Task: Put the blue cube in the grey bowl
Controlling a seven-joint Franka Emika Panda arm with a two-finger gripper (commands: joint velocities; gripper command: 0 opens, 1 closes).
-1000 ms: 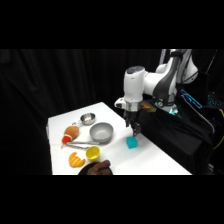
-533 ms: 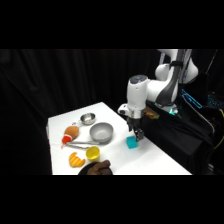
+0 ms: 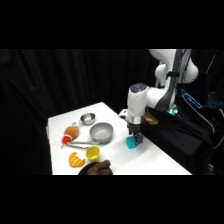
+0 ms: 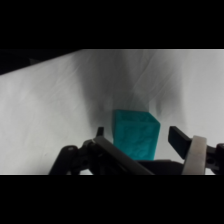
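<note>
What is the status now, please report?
Gripper open, fingers straddling the blue cube. Cube on table, not gripped yet. Grey bowl apart, path unobstructed.

The blue cube's lower part hides behind black linkage.

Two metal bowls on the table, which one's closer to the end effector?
The grey bowl, larger and matte; the small shiny silver bowl sits farther from the end effector.
</note>
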